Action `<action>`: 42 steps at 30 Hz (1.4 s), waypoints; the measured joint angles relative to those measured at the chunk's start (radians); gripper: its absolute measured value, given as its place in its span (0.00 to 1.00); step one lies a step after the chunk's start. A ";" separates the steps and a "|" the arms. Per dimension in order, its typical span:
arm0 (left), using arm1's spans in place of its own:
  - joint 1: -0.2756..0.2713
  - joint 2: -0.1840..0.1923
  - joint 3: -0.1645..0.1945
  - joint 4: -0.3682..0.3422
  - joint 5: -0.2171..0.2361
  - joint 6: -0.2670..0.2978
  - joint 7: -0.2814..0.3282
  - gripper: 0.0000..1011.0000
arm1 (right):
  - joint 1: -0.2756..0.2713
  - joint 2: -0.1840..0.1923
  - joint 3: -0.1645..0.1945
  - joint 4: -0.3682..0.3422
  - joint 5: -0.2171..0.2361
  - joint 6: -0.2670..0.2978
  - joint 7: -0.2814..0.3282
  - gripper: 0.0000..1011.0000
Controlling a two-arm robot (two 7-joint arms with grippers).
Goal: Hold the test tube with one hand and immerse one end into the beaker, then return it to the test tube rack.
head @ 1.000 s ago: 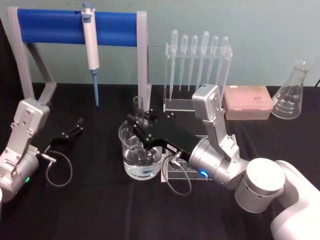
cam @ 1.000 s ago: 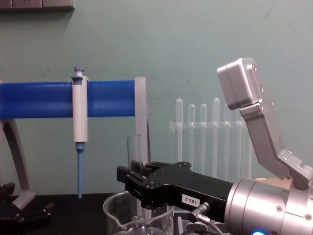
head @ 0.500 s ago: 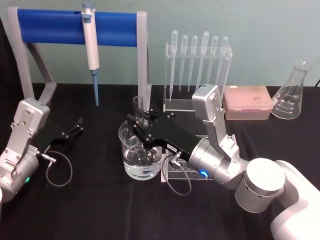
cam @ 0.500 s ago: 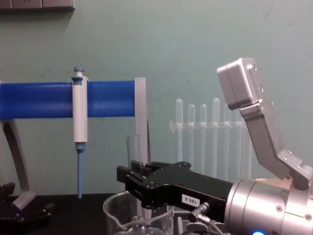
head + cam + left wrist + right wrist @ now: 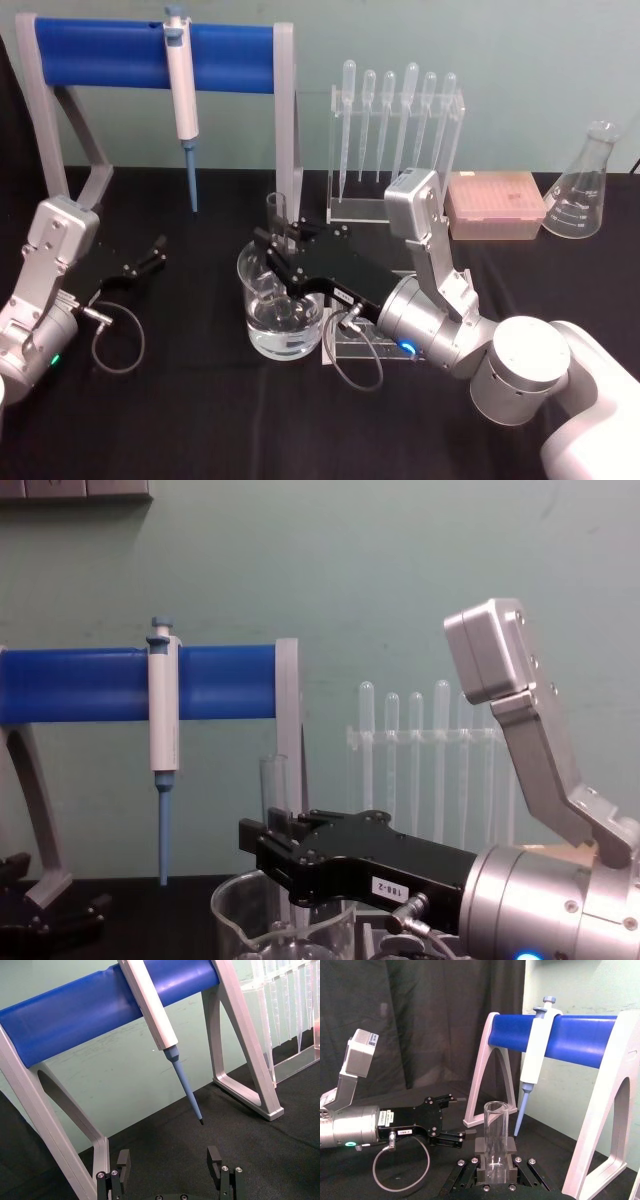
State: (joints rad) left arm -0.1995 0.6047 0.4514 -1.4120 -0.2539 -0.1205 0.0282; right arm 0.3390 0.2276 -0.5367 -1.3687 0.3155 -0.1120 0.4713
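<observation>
Right arm at the dipping stage. The right gripper (image 5: pixel 276 250) reaches across the top of the beaker (image 5: pixel 243 272) from the beaker's right. Its fingers (image 5: pixel 481 1156) are closed on the test tube (image 5: pixel 277 212), gripping it about midway along its length. The tube stands upright, with its open rim well above the beaker's rim and its rounded end down inside the beaker's walls. The beaker holds clear liquid (image 5: pixel 285 335) in its lower part. Whether the tube's tip has reached that liquid cannot be told for certain, because the fingers and the glass hide it.

In the chest view, the test tube (image 5: pixel 272 785) rises straight out of the right gripper (image 5: pixel 262 852), directly above the beaker (image 5: pixel 225 905).

The left gripper (image 5: pixel 150 255) rests on the black worktop (image 5: pixel 200 420), well apart from the beaker on its left. Its fingers (image 5: pixel 215 1156) are spread wide and hold nothing.

Progress, as judged: the tube has been picked up and carried to the beaker, and immersion is either in hand or just achieved. What remains is to lift the tube clear of the beaker's rim, carry it to the rack (image 5: pixel 340 352), seat it there and let go. Part of the rack shows just beside the beaker, under the right arm.
</observation>
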 joint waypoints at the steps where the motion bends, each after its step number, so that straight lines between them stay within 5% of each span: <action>1: 0.000 0.000 0.000 0.000 0.000 0.000 0.000 0.99 | 0.000 0.000 0.000 0.000 0.000 0.000 0.000 0.22; 42: 0.000 0.000 0.000 0.000 0.000 0.000 0.000 0.99 | 0.000 0.000 0.000 0.000 0.000 0.000 0.000 0.22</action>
State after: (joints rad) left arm -0.1996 0.6047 0.4514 -1.4120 -0.2539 -0.1205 0.0283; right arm 0.3390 0.2276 -0.5367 -1.3687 0.3155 -0.1119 0.4713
